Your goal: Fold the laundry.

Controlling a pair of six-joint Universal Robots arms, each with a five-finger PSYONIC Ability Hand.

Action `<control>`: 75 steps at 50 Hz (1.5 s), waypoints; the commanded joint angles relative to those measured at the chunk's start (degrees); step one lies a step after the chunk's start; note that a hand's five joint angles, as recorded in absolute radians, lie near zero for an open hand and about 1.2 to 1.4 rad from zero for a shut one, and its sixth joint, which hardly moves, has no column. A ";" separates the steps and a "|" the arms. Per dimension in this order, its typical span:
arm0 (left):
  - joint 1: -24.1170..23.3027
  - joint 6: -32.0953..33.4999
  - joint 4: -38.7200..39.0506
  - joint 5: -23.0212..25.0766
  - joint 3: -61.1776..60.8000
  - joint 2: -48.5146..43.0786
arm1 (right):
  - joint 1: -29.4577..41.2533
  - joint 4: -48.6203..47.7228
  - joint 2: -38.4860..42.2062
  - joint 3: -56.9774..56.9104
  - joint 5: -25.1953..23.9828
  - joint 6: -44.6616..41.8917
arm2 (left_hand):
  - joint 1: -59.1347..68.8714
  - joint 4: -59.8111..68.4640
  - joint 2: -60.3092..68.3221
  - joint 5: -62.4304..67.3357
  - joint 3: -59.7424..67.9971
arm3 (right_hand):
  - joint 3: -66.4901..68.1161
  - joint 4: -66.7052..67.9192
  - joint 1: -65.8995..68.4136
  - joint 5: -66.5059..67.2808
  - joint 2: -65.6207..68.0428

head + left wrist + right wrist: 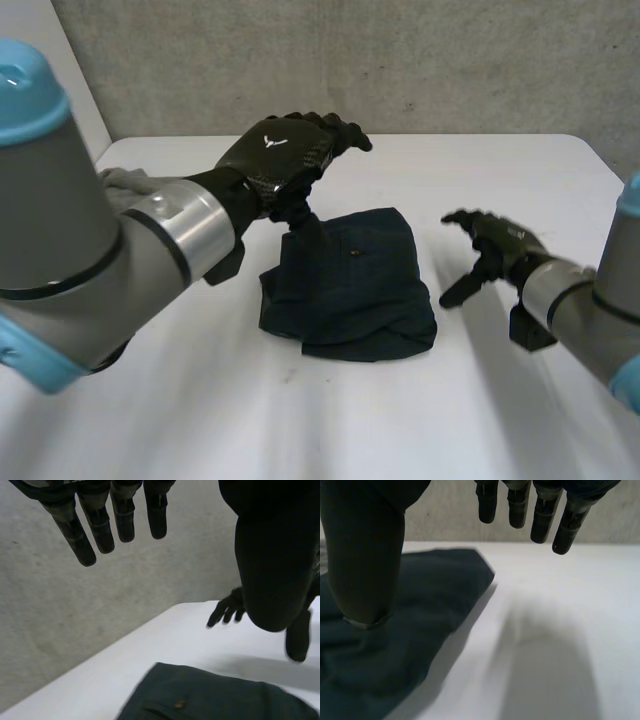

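While both spread wide, left hand (285, 155) hangs over the dark cloth (350, 285), far edge — right hand (495, 250) over bare table (500, 400).

**Colour and Pattern Findings**

The garment (350, 285) is presenting a plain, uniform dark navy that is tending toward teal. A small brownish button (179, 704) is standing out against it. The table (500, 170) is reading plain white. The left hand (285, 150) is showing glossy black and carrying a small white mark on its back. The right hand (495, 245) is showing the same black. The left arm (60, 220) and the right arm (600, 300) are appearing grey, each bearing light-blue caps and a silvery band at the wrist. The wall (350, 60) is displaying mottled, speckled grey. A cloth (125, 182) beside the left arm is showing pale grey.
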 commanded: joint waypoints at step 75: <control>2.60 -1.96 -2.76 5.58 -1.74 -0.86 | -19.04 4.14 54.37 -81.12 8.38 -0.01 | -2.48 -2.02 -2.05 -1.13 -2.22 | 68.26 66.56 71.63 66.04 67.41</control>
